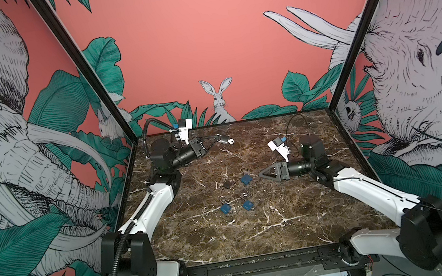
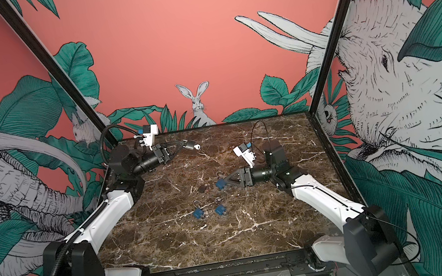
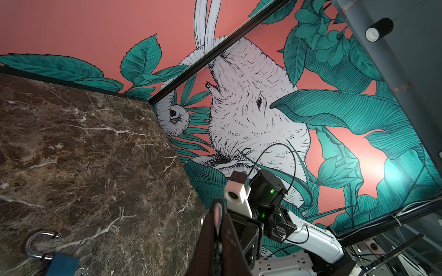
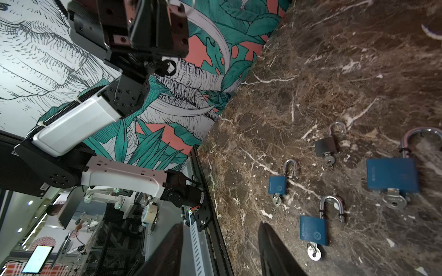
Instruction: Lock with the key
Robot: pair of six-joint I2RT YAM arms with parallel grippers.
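Upper centre: left gripper (image 1: 218, 138) clamps padlock (image 1: 223, 140); right gripper (image 1: 260, 173), jaws parted (empty), should pinch the key (image 1: 231, 142) squarely, turn gently.

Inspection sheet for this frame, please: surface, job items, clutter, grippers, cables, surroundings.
Surface: brown veined marble tabletop.
Job's things: three blue padlocks and a black padlock lie mid-table, keys inserted; held padlock at the back.
Clutter: nothing seen.
Grippers: left gripper shut on held padlock; right gripper open, empty, high above the table.
Cables: corrugated conduit along left arm; thin cable loops above right wrist.
Surroundings: jungle mural walls; black frame posts.
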